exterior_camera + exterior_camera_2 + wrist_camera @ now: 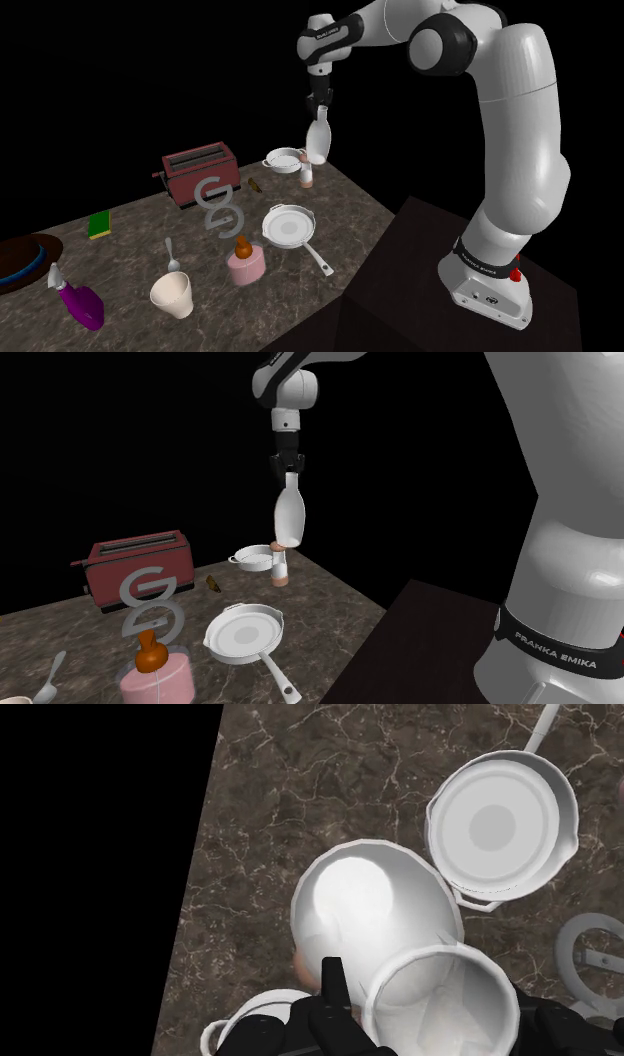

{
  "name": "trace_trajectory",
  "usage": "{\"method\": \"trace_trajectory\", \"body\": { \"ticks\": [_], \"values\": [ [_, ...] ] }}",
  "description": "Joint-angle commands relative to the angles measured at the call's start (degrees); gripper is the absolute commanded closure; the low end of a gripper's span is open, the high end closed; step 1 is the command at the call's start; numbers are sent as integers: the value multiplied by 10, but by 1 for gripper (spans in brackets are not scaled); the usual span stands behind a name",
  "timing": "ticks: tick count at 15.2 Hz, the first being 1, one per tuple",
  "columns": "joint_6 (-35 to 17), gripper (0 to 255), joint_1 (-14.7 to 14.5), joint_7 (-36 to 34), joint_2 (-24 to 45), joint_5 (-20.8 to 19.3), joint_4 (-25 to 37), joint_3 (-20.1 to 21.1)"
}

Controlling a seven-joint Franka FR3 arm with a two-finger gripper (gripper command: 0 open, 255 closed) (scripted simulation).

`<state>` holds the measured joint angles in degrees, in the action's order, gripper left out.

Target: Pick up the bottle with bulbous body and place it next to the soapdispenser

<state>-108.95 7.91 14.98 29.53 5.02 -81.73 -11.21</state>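
Holding white bulbous bottle (316, 142) by neck in clamped gripper (320, 110) | low above counter (130, 240), likely clearing pan (289, 226) toward soap dispenser (245, 262)

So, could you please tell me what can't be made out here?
Wrist view: the bottle hides most of the small jar beneath it.
Shoulder view: the brown hat is cut off by the left edge.
Second exterior view: the soap dispenser loses its base to the bottom edge.
Both exterior views: the brown thing by the toaster is too small to name.
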Motion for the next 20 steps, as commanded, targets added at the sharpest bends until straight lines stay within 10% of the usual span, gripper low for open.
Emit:
{"method": "trace_trajectory", "body": {
  "ticks": [1,20],
  "values": [
    [14,255,0,-1,-2,-1,12,0],
    [161,255,8,-4,-3,-2,159,-2]
  ]
}}
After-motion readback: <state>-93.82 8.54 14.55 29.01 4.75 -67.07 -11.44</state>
